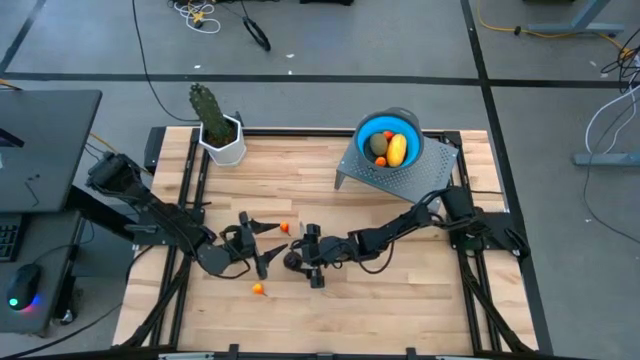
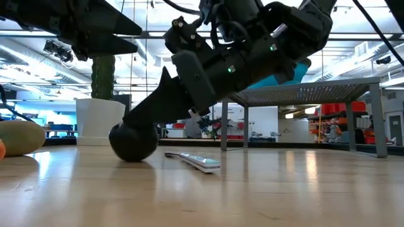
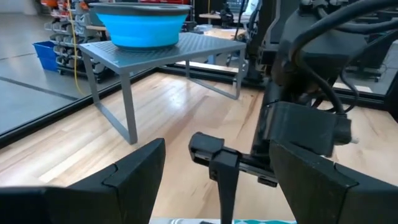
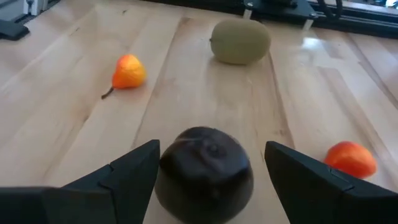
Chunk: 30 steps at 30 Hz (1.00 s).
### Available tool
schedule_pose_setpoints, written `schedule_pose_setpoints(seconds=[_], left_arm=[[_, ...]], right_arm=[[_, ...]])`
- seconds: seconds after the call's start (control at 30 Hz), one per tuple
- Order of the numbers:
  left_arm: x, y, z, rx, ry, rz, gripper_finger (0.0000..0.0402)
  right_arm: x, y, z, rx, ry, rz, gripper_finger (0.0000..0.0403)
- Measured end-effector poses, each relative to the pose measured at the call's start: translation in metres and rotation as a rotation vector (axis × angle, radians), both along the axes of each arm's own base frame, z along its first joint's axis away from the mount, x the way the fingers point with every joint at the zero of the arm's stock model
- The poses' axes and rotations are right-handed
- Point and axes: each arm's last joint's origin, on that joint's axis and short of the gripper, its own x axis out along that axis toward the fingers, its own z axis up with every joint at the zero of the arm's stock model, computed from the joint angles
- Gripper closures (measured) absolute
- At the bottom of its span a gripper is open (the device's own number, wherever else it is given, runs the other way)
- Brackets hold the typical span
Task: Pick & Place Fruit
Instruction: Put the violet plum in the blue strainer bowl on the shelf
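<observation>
A dark purple ball [image 4: 205, 174] rests on the table between the open fingers of my right gripper [image 4: 211, 149], which is low near the table's middle [image 1: 303, 258]. The ball also shows in the low view [image 2: 132, 142]. One olive-brown oval [image 4: 240, 41] and two tiny orange fruits [image 4: 128, 71] [image 4: 351, 158] lie on the wood beyond it. A blue bowl [image 1: 390, 138] holds the yellow oblong [image 1: 398, 150], another olive oval and orange pieces. My left gripper [image 1: 258, 245] is open and empty just left of the right one. My right gripper's fingers stand on either side of the purple ball, slanting down from the table's right. One finger [image 4: 138, 169] is very close to the ball's side. I cannot tell whether it touches the ball. The ball sits on the table.
The bowl stands on a grey perforated rack [image 1: 395, 175] at the back right. A green cactus in a white pot [image 1: 217, 125] stands at the back left. The two arms' grippers are close together at the middle. Bare wood lies along the near edge.
</observation>
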Motion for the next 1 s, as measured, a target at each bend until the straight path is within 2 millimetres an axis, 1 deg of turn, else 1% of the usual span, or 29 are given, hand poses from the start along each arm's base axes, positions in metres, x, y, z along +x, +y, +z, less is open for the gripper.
schedule_pose_setpoints(seconds=[0.23,0.3,0.4,0.53,1.0], left_arm=[[0.000,0.000,-0.001,-0.031,-0.006,0.003,0.0107],[0.000,0.000,-0.002,-0.032,0.001,0.004,0.0107],[-0.001,0.000,-0.003,-0.030,0.007,0.004,0.0107],[-0.001,0.000,-0.004,-0.030,0.011,0.005,0.0107],[-0.001,0.001,-0.006,-0.031,0.022,0.008,0.0107]], right_arm=[[0.001,-0.001,-0.001,0.012,-0.002,-0.011,0.0101],[0.002,-0.002,-0.006,0.013,-0.005,-0.012,0.0101],[0.003,-0.003,-0.018,0.007,0.011,-0.008,0.0101],[0.004,-0.004,-0.022,0.009,0.007,-0.008,0.0102],[0.004,-0.004,-0.022,0.008,0.002,-0.011,0.0125]])
